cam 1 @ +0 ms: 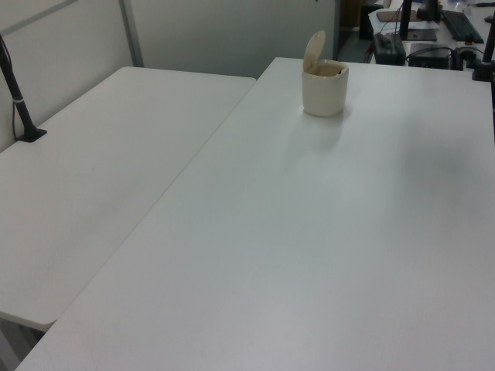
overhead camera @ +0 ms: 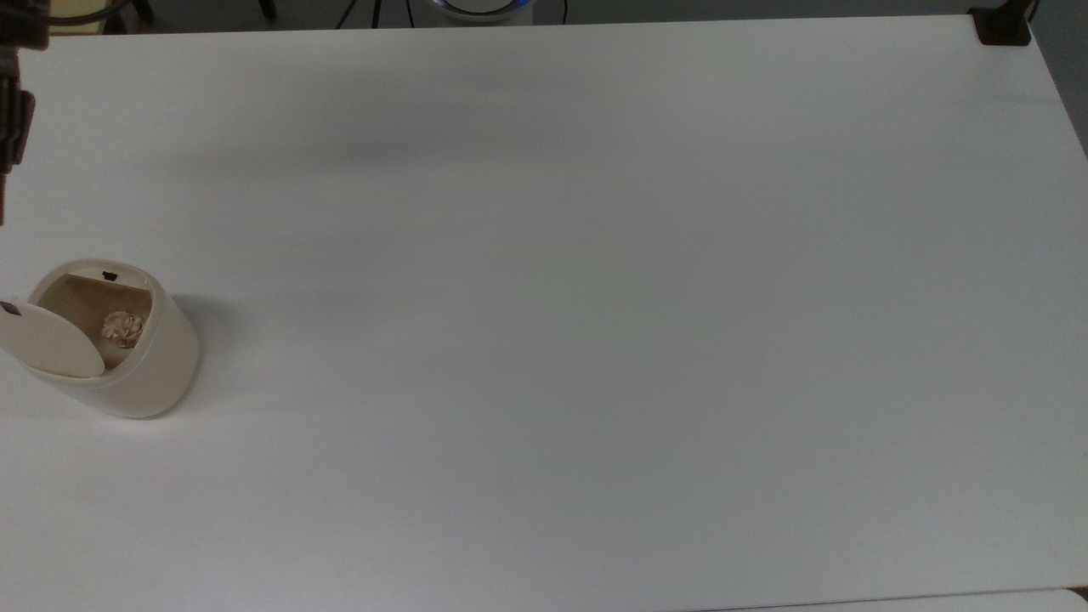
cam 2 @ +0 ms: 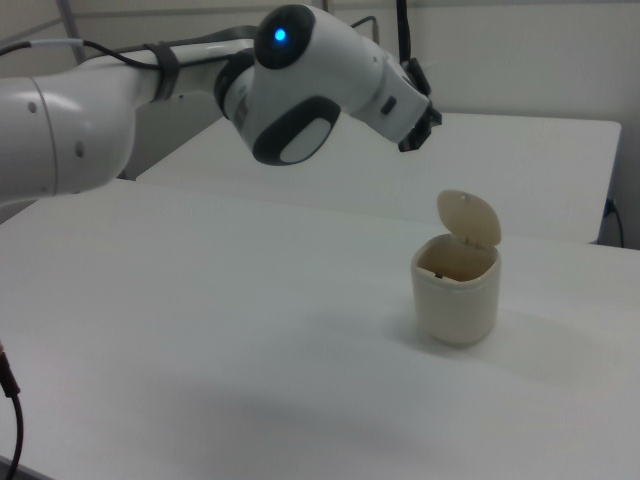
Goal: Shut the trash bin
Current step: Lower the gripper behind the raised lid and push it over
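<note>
- One small cream-beige plastic trash bin [overhead camera: 127, 357] stands on the white surface [overhead camera: 595, 297], top view's left edge, lid [cam 2: 468, 218] raised.
- Top view reveals crumpled paper [overhead camera: 123, 328] inside.
- Claw [overhead camera: 7, 127]: grip state unclear.

Even, soft overhead light, no glare.
The trash bin [overhead camera: 127, 365] casts a faint shadow toward the top view's right; a diffuse grey shadow band crosses the upper table [overhead camera: 595, 340].

top view: straight down over my worktop [overhead camera: 595, 297] | left view: oblique, along it | right view: low, near | all share the trash bin [overhead camera: 127, 357]
</note>
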